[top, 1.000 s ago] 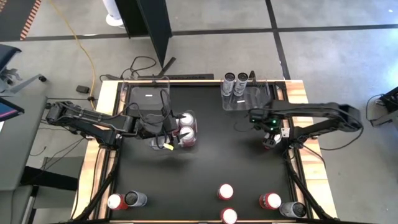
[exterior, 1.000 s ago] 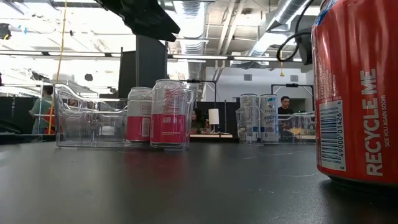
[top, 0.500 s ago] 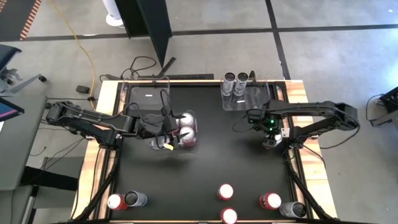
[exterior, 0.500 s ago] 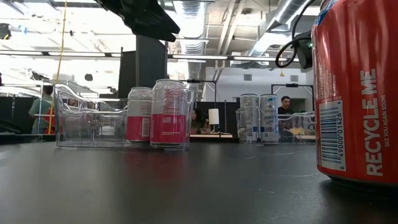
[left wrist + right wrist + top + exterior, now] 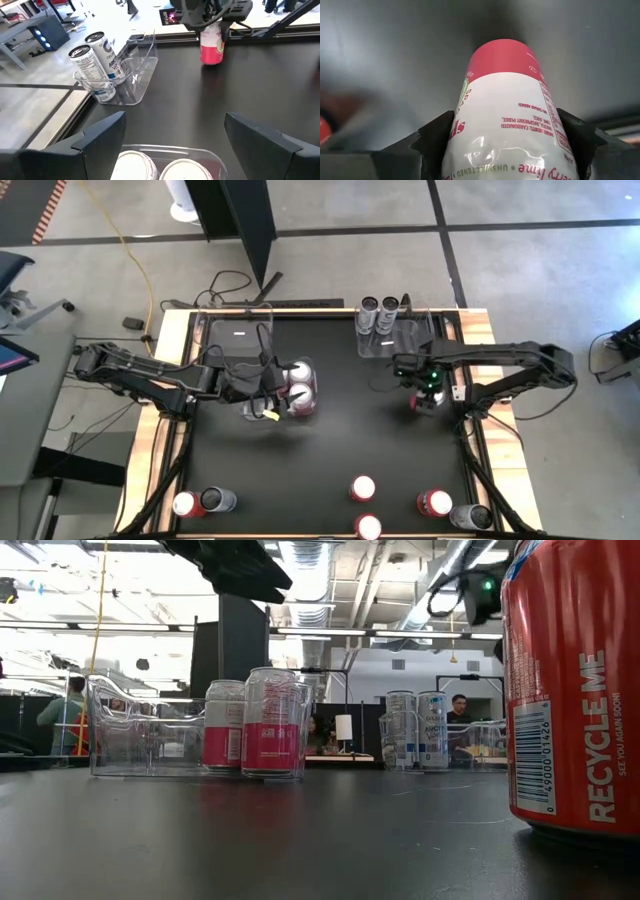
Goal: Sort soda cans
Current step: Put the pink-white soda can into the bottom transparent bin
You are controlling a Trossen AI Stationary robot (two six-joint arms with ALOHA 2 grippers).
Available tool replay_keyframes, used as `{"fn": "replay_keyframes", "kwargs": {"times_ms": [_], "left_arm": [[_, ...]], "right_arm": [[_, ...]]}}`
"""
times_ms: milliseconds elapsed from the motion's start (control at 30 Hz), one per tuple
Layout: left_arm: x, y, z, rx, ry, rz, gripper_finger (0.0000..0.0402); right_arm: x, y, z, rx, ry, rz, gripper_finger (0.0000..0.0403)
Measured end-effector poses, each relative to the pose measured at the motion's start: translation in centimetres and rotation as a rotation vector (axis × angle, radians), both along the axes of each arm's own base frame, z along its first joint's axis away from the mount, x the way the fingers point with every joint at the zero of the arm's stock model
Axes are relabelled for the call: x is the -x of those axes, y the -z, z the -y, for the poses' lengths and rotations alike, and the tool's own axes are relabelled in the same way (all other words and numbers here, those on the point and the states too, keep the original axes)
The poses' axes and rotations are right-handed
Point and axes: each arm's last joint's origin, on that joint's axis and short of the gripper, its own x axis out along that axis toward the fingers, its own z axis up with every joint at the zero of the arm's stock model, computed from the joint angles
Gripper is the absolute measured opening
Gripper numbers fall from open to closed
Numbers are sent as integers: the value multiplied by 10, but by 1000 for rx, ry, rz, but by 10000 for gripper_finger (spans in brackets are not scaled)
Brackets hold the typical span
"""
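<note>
Surface (image 5: 330,440): sorting underway, carry step.
Middle bin (image 5: 232,340): two pink-and-white cans (image 5: 301,388) at its right end, left pincer (image 5: 170,145) wide above them.
Right pincer (image 5: 426,388): clamped on pink-and-white can (image 5: 507,115).
Next, likely: carry across to middle bin, set upright beside matching pair.
Change: right arm has shifted toward rear of surface with can; jaws narrowed.

A black counter (image 5: 330,440) with a light wooden rim is seen from above. Two clear plastic rectangular bins are placed at its far side: the left bin (image 5: 215,335) is empty, the right bin holds two grey-silver cans; a third bin, nearer the middle, holds two pink-and-white cans (image 5: 298,385). Near the front edge, four red cans (image 5: 363,488) and two dark-grey cans (image 5: 466,516) are standing.
</note>
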Motion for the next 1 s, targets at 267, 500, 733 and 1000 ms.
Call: {"fn": "replay_keyframes", "kwargs": {"times_ms": [267,500,733,1000], "left_arm": [[1,0,-1,33,-47,13,332],[-13,15,0,56,-76,0,332],[-49,32,7,11,34,94,332],[-75,35,7,6,105,147,332]], "right_arm": [[-20,-50,1,99,-51,162,289],[-35,-99,-4,212,-110,361,289],[-57,-130,-13,244,-211,534,289],[-100,-134,-28,256,-376,561,289]]}}
